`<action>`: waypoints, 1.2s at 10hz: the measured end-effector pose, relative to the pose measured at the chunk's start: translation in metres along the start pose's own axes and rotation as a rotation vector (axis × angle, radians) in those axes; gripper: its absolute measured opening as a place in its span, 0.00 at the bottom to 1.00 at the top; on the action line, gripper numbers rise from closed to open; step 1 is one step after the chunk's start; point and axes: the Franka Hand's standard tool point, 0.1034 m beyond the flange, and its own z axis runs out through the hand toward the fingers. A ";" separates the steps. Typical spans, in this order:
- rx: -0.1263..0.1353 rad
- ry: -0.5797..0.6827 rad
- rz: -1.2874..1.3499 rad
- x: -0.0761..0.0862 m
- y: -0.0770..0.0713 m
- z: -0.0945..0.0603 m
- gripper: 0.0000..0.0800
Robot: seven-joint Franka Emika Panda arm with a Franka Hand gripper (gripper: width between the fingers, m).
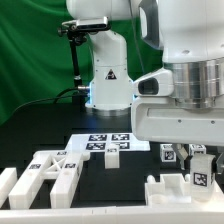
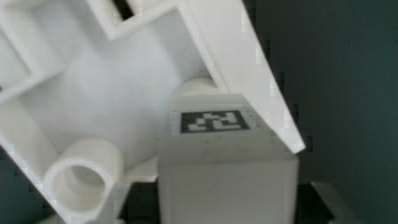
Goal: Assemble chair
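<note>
One hand (image 1: 190, 160), gripping tagged chair part (image 2: 217, 150)

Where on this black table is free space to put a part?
Free: the bare black table at the exterior view's left, behind the white blocky tagged chair parts; also the strip in front of the marker board. Crowded: the right, under the white robot arm.

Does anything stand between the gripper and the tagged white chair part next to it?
Nothing visible does. The gripper sits directly at the tagged chair part, which shows in the lower middle of the wrist view.
</note>
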 end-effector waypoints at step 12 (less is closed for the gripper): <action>0.017 0.006 -0.530 0.001 0.000 0.004 0.81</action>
